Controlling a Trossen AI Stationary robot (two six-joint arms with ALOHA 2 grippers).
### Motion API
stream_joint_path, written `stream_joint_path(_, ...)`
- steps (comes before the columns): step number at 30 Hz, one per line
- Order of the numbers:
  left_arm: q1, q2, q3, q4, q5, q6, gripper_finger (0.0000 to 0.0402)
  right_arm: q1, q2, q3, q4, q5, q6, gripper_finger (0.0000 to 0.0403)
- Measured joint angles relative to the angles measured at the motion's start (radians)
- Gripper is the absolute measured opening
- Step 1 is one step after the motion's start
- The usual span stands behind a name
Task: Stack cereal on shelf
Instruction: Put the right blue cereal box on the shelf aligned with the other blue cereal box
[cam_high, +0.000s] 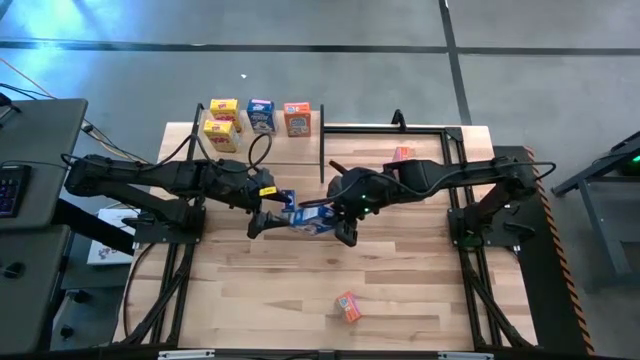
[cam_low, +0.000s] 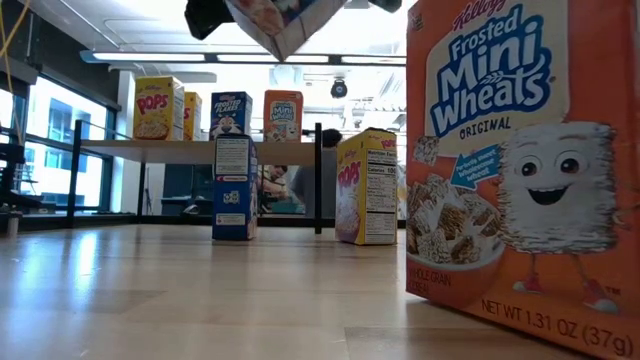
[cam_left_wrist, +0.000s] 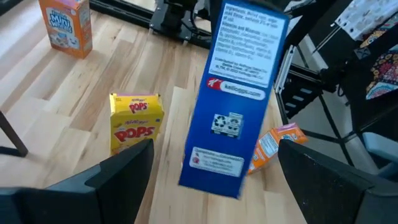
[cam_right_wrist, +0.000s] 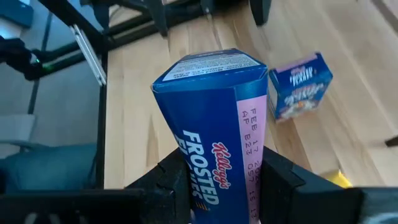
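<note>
Frosted Mini-Wheats box (cam_low: 510, 180) is basically in the low camera's face on the right edge, standing on the table, so that one's parked for later.

Going left to right in the overhead: your left gripper (cam_high: 262, 218) sits just left of centre with its fingers spread wide, holding nothing. Right next to it, dead centre, is the blue Frosted Flakes box (cam_high: 310, 217), and the right gripper (cam_high: 340, 222) is clamped on it, fingers pinching the two broad faces. From the left wrist view, the box hangs between and just beyond the open left fingers (cam_left_wrist: 118, 171), not touching either one that I can see.

Looks like a handover to me. If so, ease the left in square until its pads bracket the box's flat faces, close firmly, and only then let the right go. Box is tilted, so level it first or it'll twist out.

The shelf (cam_high: 250, 140) is at upper left, with yellow, blue and orange boxes already along it. Aim for the free plank beside the orange one (cam_high: 297, 119), and set it down upright.
</note>
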Motion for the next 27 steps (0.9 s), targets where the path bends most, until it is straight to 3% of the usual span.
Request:
stream_joint_path(16,0.000,0.018,0.001,0.026,-0.003,0.035,0.0335,0.000,0.000,0.000,0.153,0.062,-0.041,0.0122)
stream_joint_path(27,0.000,0.027,0.001,0.031,-0.003,0.035,0.0335,-0.007,0.000,0.000,0.137,0.066,-0.041,0.0122)
